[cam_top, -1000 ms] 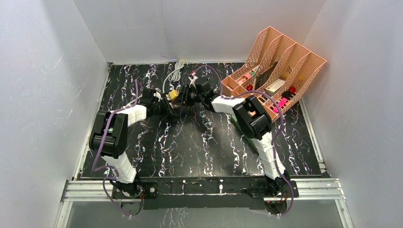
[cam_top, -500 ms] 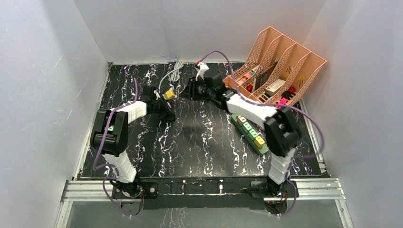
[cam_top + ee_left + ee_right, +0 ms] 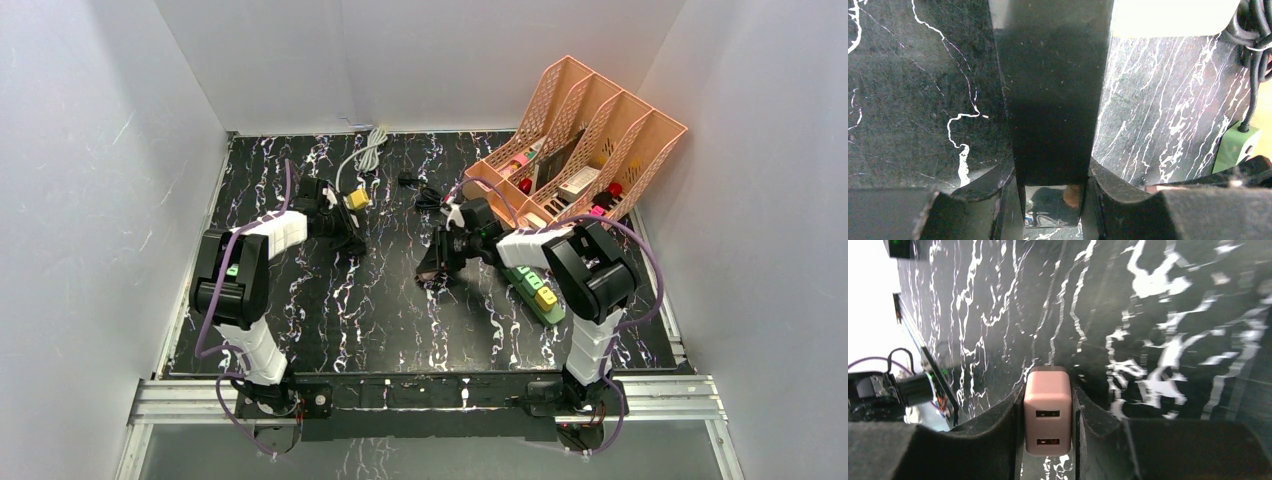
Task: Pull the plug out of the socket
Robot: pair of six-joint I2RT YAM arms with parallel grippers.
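Right hand (image 3: 1048, 390) swung nearer, clenching pink plug (image 3: 1047, 412), left hand (image 3: 1050, 177) grasping socket (image 3: 356, 199), rack (image 3: 560, 78) holding stationery (image 3: 597, 212)

Left arm (image 3: 280, 235) stretched far forward, left fingers (image 3: 980, 202) clamped tight, right arm (image 3: 530, 245) folded inward, right fingers (image 3: 998, 425) clamped tight

A peach mesh file organizer (image 3: 590, 130) stands at the black marbled table's (image 3: 400, 320) back right, small items in its slots. A green power strip (image 3: 533, 285) lies near it.
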